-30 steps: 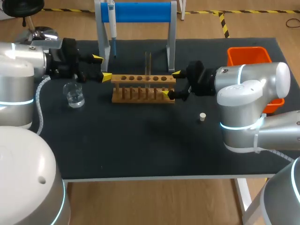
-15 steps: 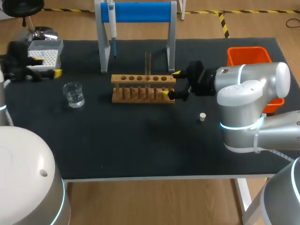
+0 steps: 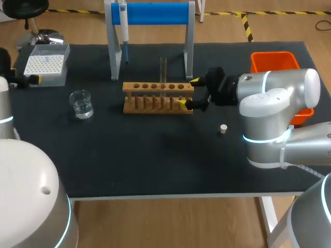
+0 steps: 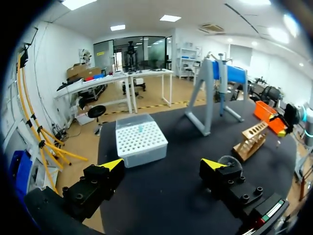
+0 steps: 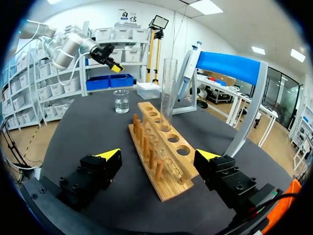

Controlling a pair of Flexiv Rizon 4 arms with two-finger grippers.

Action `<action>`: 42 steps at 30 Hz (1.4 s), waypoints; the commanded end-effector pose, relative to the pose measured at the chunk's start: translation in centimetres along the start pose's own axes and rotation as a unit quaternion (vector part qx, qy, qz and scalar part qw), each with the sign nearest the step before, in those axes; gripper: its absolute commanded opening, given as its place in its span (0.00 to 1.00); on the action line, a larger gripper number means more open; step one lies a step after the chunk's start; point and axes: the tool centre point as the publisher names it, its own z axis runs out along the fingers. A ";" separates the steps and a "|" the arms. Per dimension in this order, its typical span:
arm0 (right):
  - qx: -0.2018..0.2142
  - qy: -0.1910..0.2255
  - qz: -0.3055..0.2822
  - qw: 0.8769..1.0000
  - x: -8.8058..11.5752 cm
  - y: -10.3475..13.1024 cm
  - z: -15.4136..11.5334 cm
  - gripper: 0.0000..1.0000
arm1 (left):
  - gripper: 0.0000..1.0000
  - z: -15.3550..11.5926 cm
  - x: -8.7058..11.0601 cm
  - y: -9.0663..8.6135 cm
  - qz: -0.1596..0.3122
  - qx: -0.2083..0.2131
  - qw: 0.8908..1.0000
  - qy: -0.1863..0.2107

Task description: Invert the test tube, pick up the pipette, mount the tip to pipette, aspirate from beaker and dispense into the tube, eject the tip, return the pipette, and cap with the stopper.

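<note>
Table (image 3: 155,165), covered by a black mat, carries all items.

Right arm (image 3: 279,95) enters from the right side and lies low over the mat. Right gripper (image 3: 188,92) sits at the right end of the rack. Jaws are apart, and the wrist view shows the rack's near end lying between the fingers with bare mat on one side of it. No grip noted.

Left arm (image 3: 4,111) is at the far left edge. Left gripper (image 4: 164,164) has its jaws wide apart, with only bare mat between them and the tip box just ahead.

Blue-topped stand (image 3: 155,13) is at the far middle of the table.

Orange bin (image 3: 274,62) is at the far right corner, partly hidden behind the right arm.

Wooden rack (image 3: 158,97) lies lengthwise in front of the stand.

Tip box (image 3: 47,64), white and perforated, is at the far left.

Beaker (image 3: 81,104), holding clear liquid, stands left of the rack and apart from it.

Pipette (image 3: 123,31) hangs on the stand at its left end.

Test tube (image 3: 163,72) stands upright in one of the rack's middle holes.

Stopper (image 3: 223,128) rests on the mat to the right of the rack and nearer the front edge, just in front of the right arm
</note>
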 end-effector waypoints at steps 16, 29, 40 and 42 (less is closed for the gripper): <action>-0.001 0.001 0.000 1.000 0.0 0.0 -0.1 1.00 | 1.00 6.2 -2.9 -1.9 -0.005 -0.004 0.998 -0.067; -0.001 0.001 0.000 1.000 0.0 0.0 -0.1 1.00 | 1.00 8.7 -3.3 -1.6 -0.017 -0.013 0.997 -0.080; -0.001 0.001 0.000 1.000 0.0 0.0 -0.1 1.00 | 1.00 9.9 -3.7 -1.7 -0.030 -0.004 0.995 -0.091; -0.001 0.001 0.000 1.000 0.0 0.0 -0.1 1.00 | 1.00 10.0 -3.8 -1.7 -0.033 0.000 0.995 -0.093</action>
